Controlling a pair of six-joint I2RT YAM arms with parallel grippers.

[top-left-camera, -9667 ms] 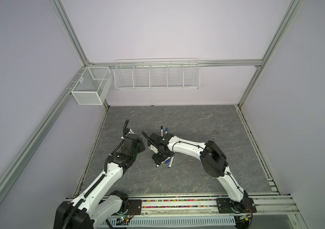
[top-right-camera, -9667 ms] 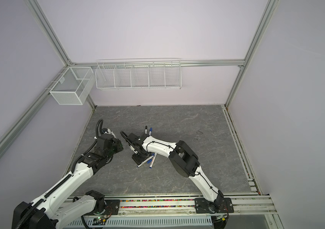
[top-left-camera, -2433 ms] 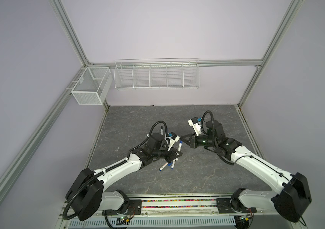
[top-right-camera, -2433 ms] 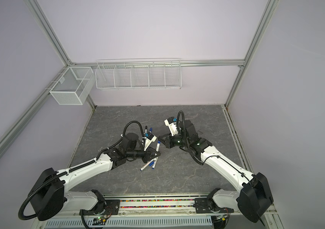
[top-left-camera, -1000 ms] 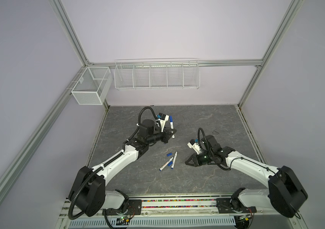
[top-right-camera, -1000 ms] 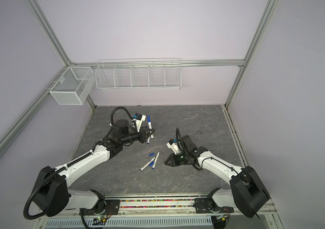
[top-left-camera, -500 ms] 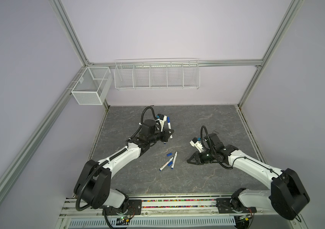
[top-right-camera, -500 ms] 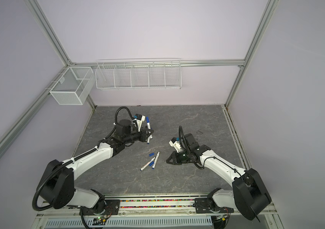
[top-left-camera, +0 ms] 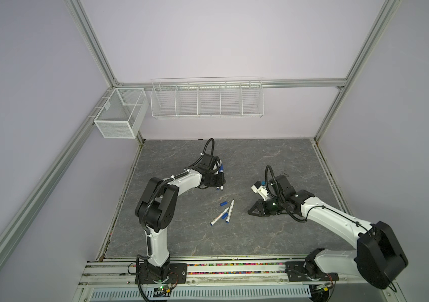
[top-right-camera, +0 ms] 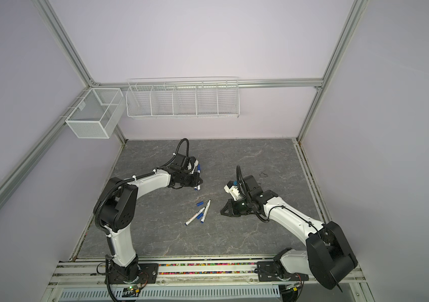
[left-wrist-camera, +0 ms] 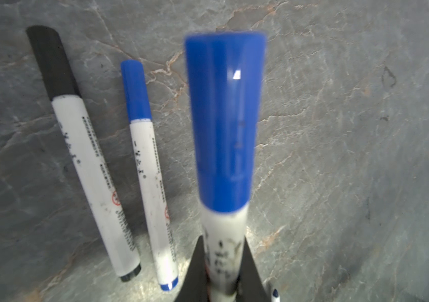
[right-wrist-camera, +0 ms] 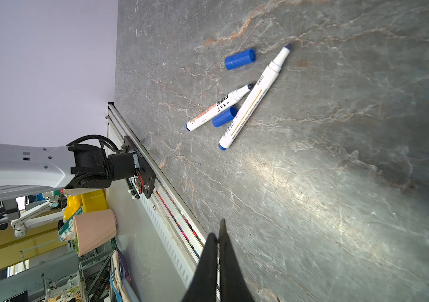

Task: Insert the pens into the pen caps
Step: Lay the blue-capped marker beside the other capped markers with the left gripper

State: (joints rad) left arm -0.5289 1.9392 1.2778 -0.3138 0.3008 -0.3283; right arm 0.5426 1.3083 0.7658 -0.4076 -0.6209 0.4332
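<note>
Left gripper: clamped on the white barrel of the held pen, blue cap on, low over the table; I judge the barrel grip keeps the cap clear for laying it down
Finished row: black-capped pen and blue-capped pen lie side by side, just beside the held one; my pile for done work, I reckon
Centre: two uncapped pens angled together; one blue cap between them, a second cap near their tips
Right gripper: jaws pressed together, empty, low beside that pile; handy for a cap next
</note>
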